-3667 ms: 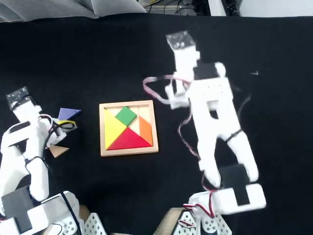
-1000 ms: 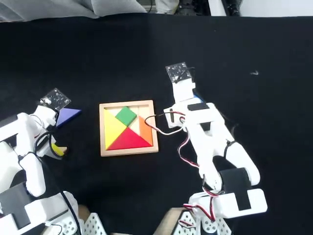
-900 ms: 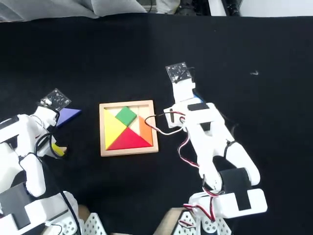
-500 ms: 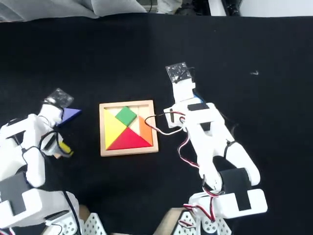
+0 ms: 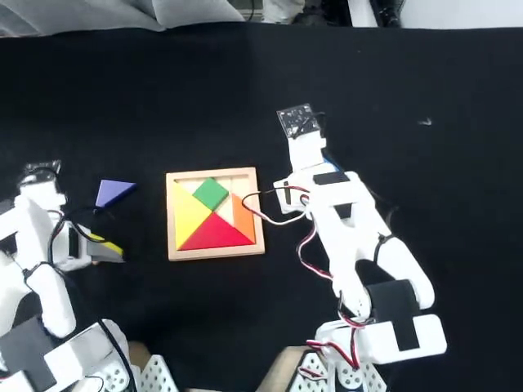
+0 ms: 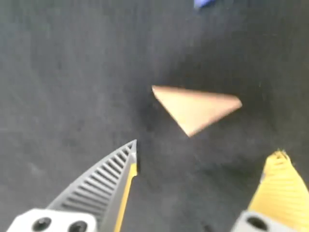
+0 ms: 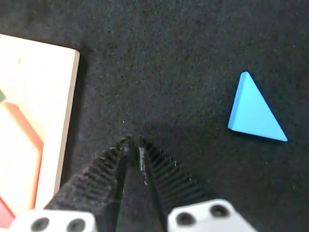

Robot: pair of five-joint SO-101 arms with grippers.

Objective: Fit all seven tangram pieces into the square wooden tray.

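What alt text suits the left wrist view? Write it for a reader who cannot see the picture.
A tan triangle lies flat on the black cloth, just ahead of the left hand, whose two fingers are spread wide apart. The corner of a blue piece shows farther off.

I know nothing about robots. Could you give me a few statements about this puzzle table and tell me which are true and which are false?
1. The square wooden tray holds all seven pieces. False: four coloured pieces show in it, while a purple triangle, a light blue triangle and a tan wooden triangle lie outside on the black cloth.
2. The left pincer is open and holds nothing. True.
3. The right pincer grips the light blue triangle. False: it is shut on nothing, and the triangle lies apart from it.
4. A green square piece sits inside the tray. True.
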